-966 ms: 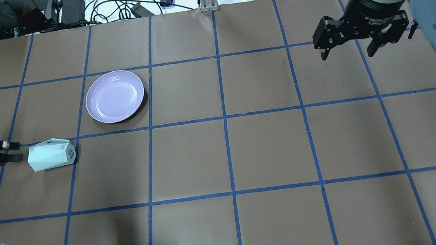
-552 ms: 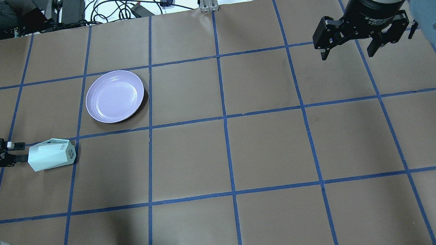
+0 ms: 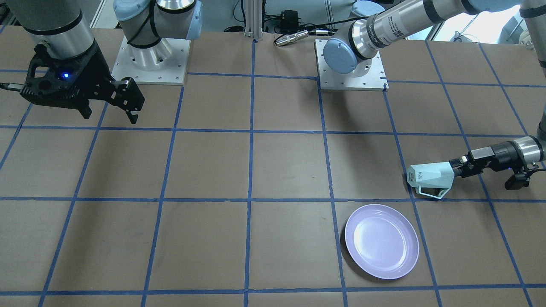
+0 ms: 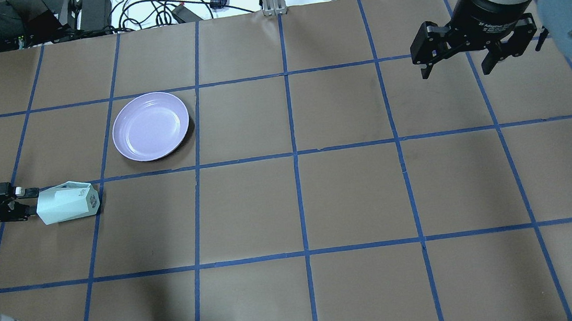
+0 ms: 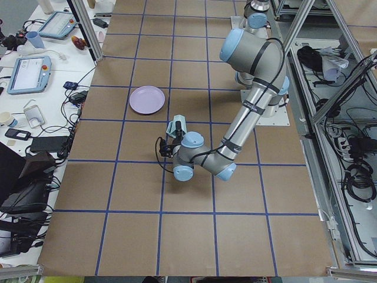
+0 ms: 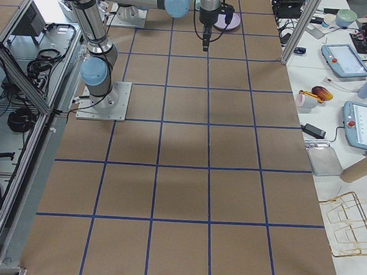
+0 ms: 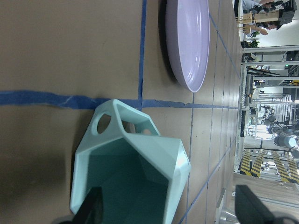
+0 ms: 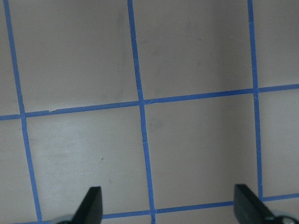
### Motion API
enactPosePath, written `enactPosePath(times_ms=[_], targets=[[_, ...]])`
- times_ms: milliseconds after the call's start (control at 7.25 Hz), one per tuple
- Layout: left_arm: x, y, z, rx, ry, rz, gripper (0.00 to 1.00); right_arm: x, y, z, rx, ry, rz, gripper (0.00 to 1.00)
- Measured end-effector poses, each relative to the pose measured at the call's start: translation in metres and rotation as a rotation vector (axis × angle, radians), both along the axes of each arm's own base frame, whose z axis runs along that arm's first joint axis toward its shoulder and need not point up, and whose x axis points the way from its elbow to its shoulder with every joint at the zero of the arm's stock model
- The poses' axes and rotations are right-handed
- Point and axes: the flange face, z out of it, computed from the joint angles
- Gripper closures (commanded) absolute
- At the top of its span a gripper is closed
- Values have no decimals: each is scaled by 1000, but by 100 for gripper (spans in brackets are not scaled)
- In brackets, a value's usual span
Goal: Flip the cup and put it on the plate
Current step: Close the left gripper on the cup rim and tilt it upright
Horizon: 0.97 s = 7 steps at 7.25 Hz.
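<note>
Overhead exterior: pale mint-green faceted cup point(image 4: 67, 203) lies sideways, glossy lavender round plate point(image 4: 150, 126) near. Wide-spread left gripper point(image 4: 30, 203) sits at its mouth, nothing grasped yet. Right gripper point(image 4: 456, 72) hangs wide, well apart.

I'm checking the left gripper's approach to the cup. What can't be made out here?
How deep the left gripper reaches into the cup: overhead, the cup's wall hides its finger.
The cup's lettering: too small, front-facing view.
The plate: exterior right view, partly behind the right gripper.
</note>
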Motion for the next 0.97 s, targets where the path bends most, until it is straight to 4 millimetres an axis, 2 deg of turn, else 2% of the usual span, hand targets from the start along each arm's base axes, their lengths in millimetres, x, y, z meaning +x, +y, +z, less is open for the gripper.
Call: enactPosePath(times_ms=[414, 966], targets=[[-14, -5, -2, 17, 27, -20, 0, 0, 0, 0, -1, 0, 0, 0], [-18, -6, -10, 20, 43, -31, 0, 0, 0, 0, 0, -1, 0, 0]])
